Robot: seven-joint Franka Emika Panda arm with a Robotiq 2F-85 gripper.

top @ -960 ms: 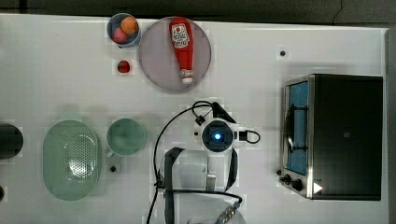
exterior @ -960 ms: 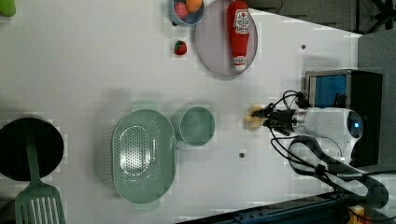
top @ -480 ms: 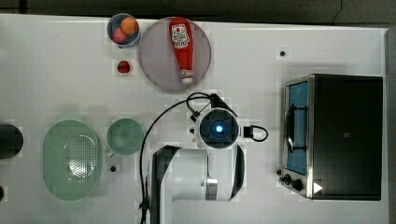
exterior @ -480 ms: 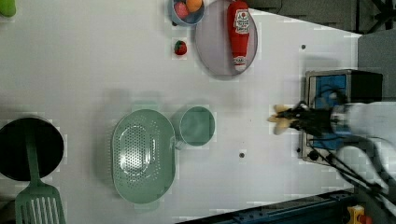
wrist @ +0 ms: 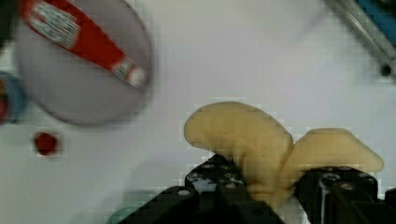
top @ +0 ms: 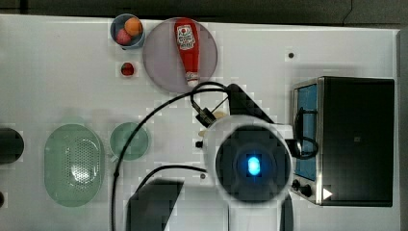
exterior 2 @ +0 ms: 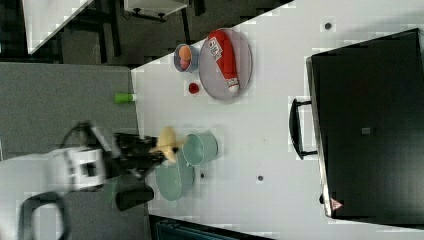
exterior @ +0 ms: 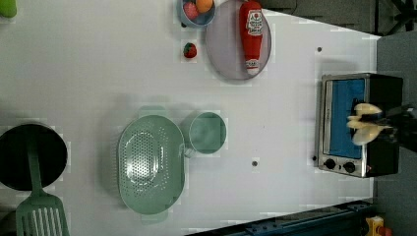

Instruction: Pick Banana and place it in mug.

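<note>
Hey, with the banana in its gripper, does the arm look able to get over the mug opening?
Probably yes: the gripper holds the banana lifted, and the mug stands open-topped and uncovered beside the basket.

No wording could be read in any view.
The ketchup bottle [top: 187, 48], lying on the round plate [top: 163, 72] at about twelve o'clock on the table in the top view, carried a white label with printing too small to make out. The toaster oven [top: 356, 139], at three o'clock, showed a white triangle mark at its lower corner.
</note>
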